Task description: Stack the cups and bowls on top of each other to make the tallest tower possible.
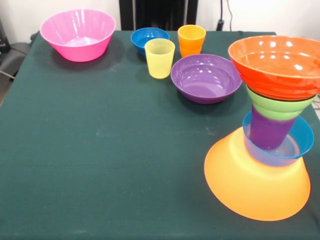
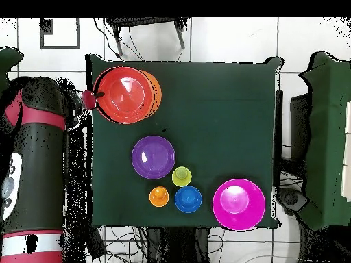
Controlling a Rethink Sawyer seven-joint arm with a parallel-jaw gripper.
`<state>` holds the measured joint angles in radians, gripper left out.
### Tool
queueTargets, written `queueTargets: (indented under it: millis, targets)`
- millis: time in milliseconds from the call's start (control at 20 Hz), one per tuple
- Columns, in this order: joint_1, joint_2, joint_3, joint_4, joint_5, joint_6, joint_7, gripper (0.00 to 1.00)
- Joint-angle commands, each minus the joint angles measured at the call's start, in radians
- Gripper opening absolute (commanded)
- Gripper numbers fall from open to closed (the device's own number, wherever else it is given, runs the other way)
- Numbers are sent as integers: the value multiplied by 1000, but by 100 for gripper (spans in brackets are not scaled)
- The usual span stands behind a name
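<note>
Now my tower (image 1: 270, 150) stands at a bench (image 1: 100, 165) corner: upturned yellow-orange bowl (image 1: 255, 187), light blue bowl (image 1: 300, 142), purple cup (image 1: 267, 131), green bowl (image 1: 277, 106), orange-red bowl (image 1: 277, 65) on top. Along the opposite edge sit the pink bowl (image 1: 77, 34), dark blue bowl (image 1: 147, 37), both loose cups (image 1: 160, 57) and, further in, the purple bowl (image 1: 206, 77). My arm (image 2: 34, 164) hangs off the bench; my claw's opening I cannot tell.

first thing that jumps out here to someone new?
The tower at the front view's right edge: an upturned yellow-orange bowl, then light blue bowl, purple cup, green bowl and orange-red bowl on top. Next, the big pink bowl, alone at far left.
</note>
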<state>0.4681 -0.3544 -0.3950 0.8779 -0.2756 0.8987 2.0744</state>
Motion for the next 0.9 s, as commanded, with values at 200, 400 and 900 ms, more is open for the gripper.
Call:
queueTargets:
  millis: [200,400,900]
  targets:
    - [-9,45,126,62,-32,53,-132,0]
    - [-10,50,128,56,-32,55,-133,0]
    - [-15,49,128,47,-40,64,-161,0]
